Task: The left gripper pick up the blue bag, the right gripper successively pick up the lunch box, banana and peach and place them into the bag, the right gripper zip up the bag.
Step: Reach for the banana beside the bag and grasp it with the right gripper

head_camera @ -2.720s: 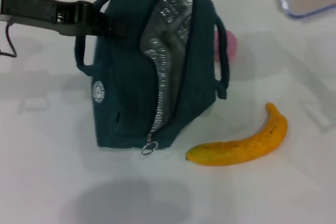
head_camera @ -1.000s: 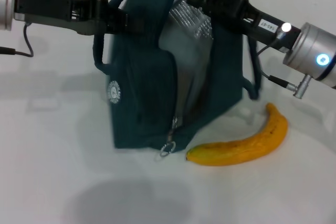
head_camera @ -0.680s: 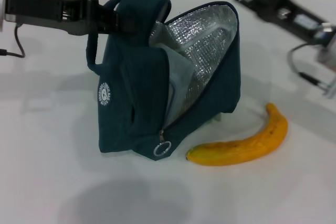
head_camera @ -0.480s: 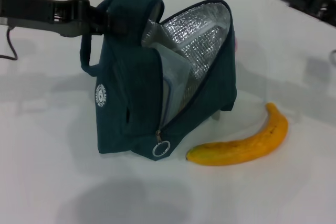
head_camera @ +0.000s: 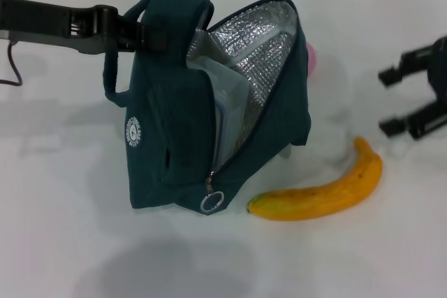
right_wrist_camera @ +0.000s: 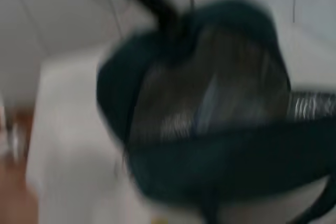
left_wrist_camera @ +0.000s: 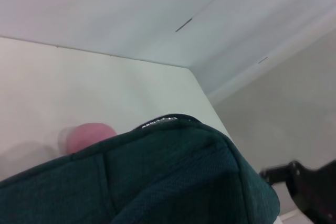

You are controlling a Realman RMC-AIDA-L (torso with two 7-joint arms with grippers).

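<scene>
Even, bright overhead light washes the white bench [head_camera: 84,242], with soft grey shadows pooling at 6 o'clock below the blue bag [head_camera: 167,130] and at 9 o'clock beside it. The foil lining [head_camera: 262,40] glints. The head view is sharp; the right wrist view is heavily motion-blurred, the left wrist view slightly soft.

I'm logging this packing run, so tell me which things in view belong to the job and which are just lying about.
Part of the job:
- blue bag, unzipped, held up by the left gripper
- lunch box, already inside the bag
- banana, on the table
- peach, mostly hidden behind the bag
- right gripper, open above the banana's far end

Just lying about:
- nothing visible
</scene>
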